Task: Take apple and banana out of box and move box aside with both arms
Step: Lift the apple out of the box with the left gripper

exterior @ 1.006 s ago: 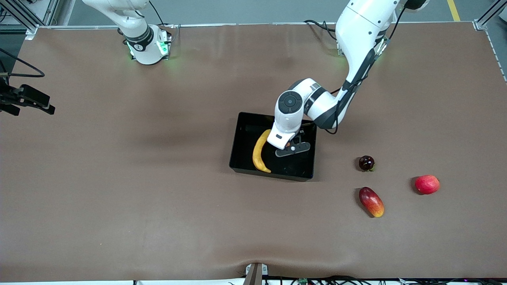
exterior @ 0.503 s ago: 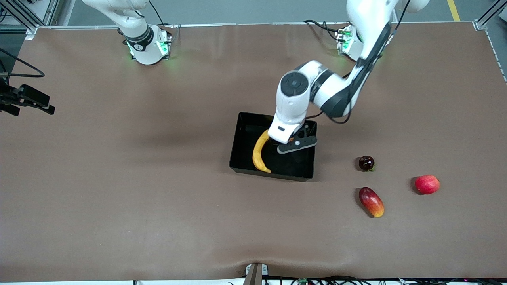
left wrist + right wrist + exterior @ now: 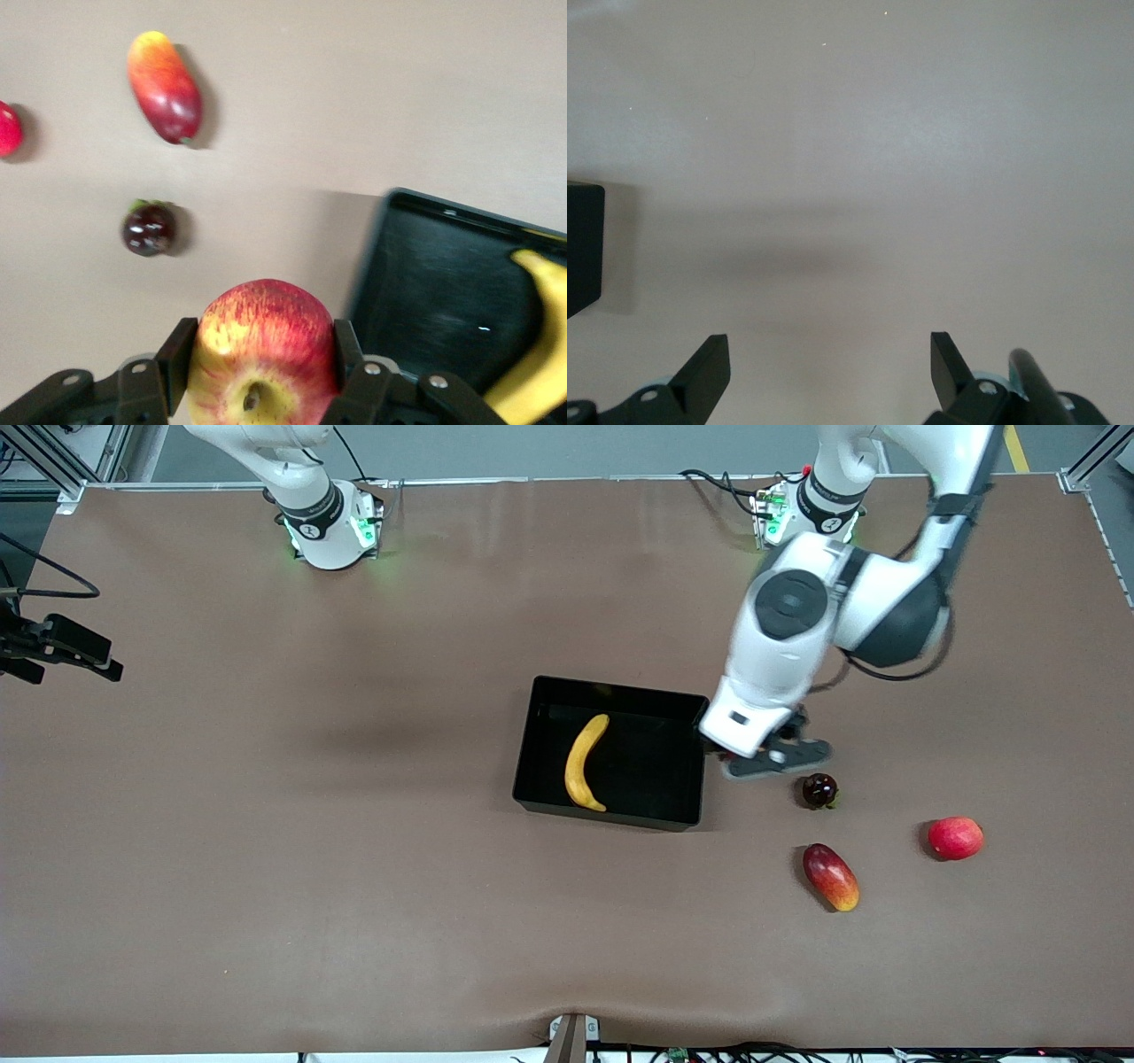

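My left gripper is shut on the small red-yellow apple, one finger on each side of it. In the front view this gripper hangs over the table just outside the box's wall, close to the small dark maroon fruit. The black box holds the yellow banana. The oval mango and the round red fruit lie on the table, nearer the front camera, toward the left arm's end. My right gripper stands open over bare table with nothing between its fingers.
The brown table cover stretches wide toward the right arm's end. A black device with cables juts in at that end's edge. The right arm's base stands at the table's back edge.
My left gripper has risen out of the box with the apple and swung toward the left arm's end, past the box's wall. The banana and the other fruits have not moved.
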Controlling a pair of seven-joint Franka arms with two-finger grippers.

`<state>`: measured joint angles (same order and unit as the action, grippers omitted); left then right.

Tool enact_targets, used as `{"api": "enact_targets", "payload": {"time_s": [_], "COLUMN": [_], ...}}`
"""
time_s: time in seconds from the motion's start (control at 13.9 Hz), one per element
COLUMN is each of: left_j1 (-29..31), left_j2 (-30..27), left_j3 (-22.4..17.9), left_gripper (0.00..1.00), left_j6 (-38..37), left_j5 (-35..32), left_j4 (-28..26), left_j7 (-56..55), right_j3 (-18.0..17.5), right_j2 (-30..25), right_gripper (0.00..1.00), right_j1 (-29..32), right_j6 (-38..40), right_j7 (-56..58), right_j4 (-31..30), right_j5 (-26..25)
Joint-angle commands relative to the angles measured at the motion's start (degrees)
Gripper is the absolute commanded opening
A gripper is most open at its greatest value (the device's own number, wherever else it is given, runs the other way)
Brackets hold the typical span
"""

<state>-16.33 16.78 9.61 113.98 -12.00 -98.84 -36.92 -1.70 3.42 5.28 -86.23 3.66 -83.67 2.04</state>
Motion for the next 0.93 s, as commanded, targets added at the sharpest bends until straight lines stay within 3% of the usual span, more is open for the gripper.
{"api": "enact_targets", "payload": {"time_s": [0.0,0.36,0.86], "left_j1": [4.4,15.0,23.1], "left_j2": [-1.3,-0.2,3.0], "left_j3": [0.5,0.4,0.5], "left_gripper": [0.0,0.0,0.0], "left_j6": [-1.6,3.0,19.6], "left_j5": [0.0,-0.9,-0.9], "left_j4": [-2.0,-4.2,-11.2], "left_j7": [7.4,27.9,39.3], "right_j3": [-0.7,-0.7,-0.7], "right_j2": [-1.1,-1.1,-1.0], "right_gripper": [1.0,1.0,1.0], "right_j1": [1.1,0.7,0.7], "right_j6": [0.2,0.2,0.1], "right_j7": [0.4,0.3,0.3], "right_j4": [-0.8,-0.6,-0.6], "right_j5": [0.9,0.9,0.9]}}
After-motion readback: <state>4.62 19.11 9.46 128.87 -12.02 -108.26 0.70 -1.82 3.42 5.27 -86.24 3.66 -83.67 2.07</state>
